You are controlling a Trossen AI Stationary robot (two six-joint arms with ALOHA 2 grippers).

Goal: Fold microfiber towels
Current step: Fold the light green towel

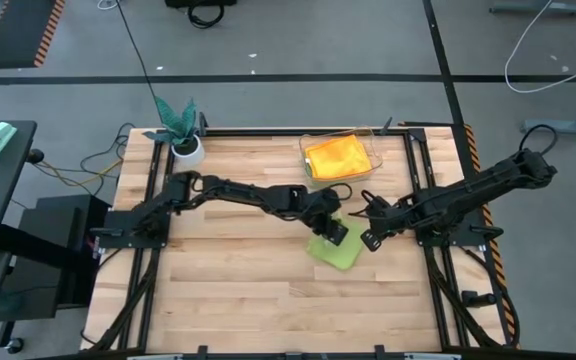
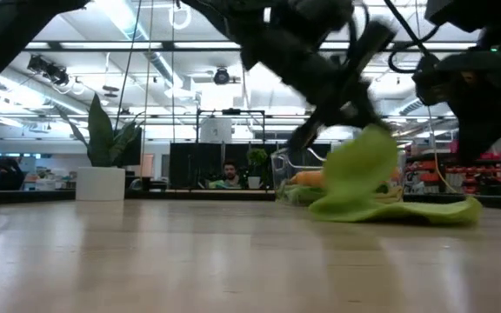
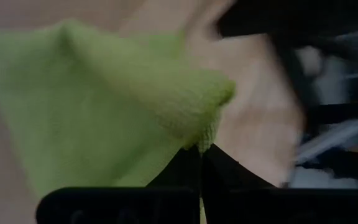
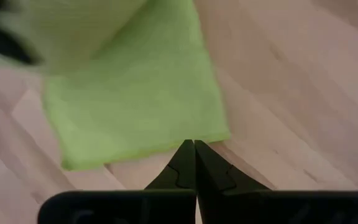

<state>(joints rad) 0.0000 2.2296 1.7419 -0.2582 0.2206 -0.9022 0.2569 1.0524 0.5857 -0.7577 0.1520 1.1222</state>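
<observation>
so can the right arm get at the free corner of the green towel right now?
Probably yes. The right gripper, shut and empty, hovers just off the lime green towel corner over bare table. The left gripper pinches a different, lifted corner.

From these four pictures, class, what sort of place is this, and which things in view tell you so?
Probably a robotics lab in an open workshop: two dark robot arms mounted at a wooden-slat table, cables on a grey taped floor, and ceiling strip lights with pipework behind.

Left end effector (image 2: 355, 117) lifts lime green towel's (image 2: 381, 187) edge off table (image 2: 190, 252).
</observation>
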